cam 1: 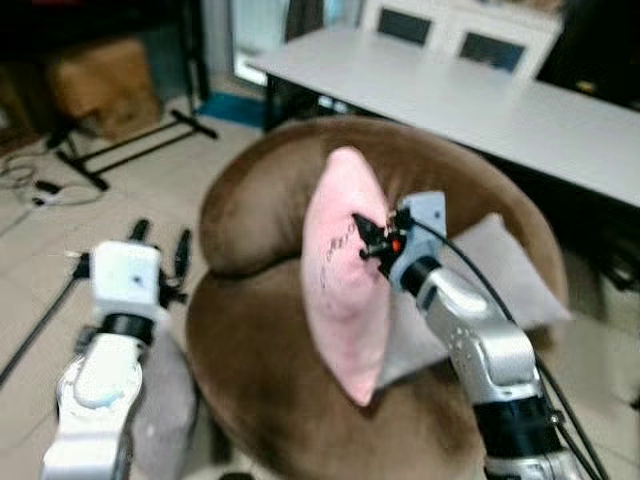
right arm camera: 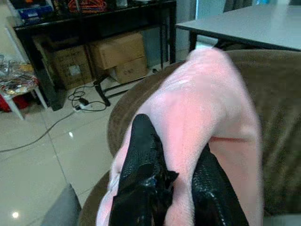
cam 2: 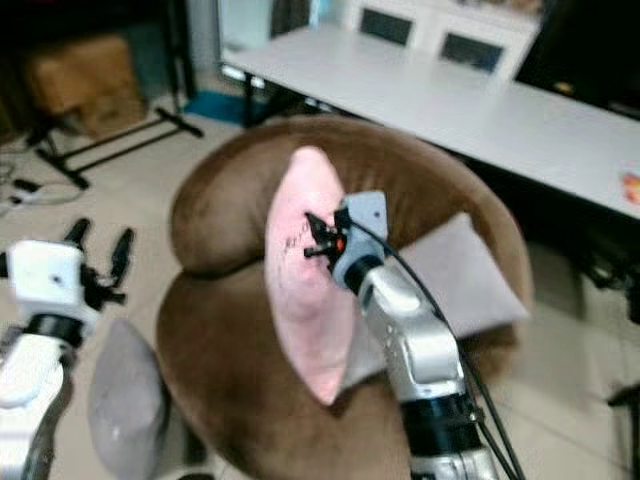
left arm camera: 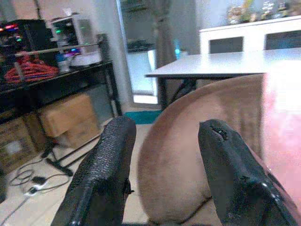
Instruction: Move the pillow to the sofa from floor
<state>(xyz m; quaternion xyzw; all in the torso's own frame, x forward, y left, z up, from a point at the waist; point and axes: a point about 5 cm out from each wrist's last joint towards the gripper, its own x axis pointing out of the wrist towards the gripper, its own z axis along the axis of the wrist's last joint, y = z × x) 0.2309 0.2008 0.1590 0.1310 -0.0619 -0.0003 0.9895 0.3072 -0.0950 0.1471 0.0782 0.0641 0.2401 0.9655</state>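
A pink pillow [cam 1: 345,270] hangs upright over the seat of the round brown sofa [cam 1: 270,370], its top in front of the backrest. My right gripper [cam 1: 365,237] is shut on the pillow's upper edge; the right wrist view shows both black fingers [right arm camera: 141,179] pinching the pink fabric [right arm camera: 202,99]. My left gripper [cam 1: 160,250] is open, held low to the left of the sofa with nothing between its fingers [left arm camera: 103,179].
A grey pillow [cam 1: 490,280] lies on the sofa's right side, and another grey cushion [cam 2: 125,405] sits on the floor at the left. A long white table [cam 1: 480,95] stands behind the sofa. Cardboard boxes [cam 1: 100,85], a stand's legs and cables lie at far left.
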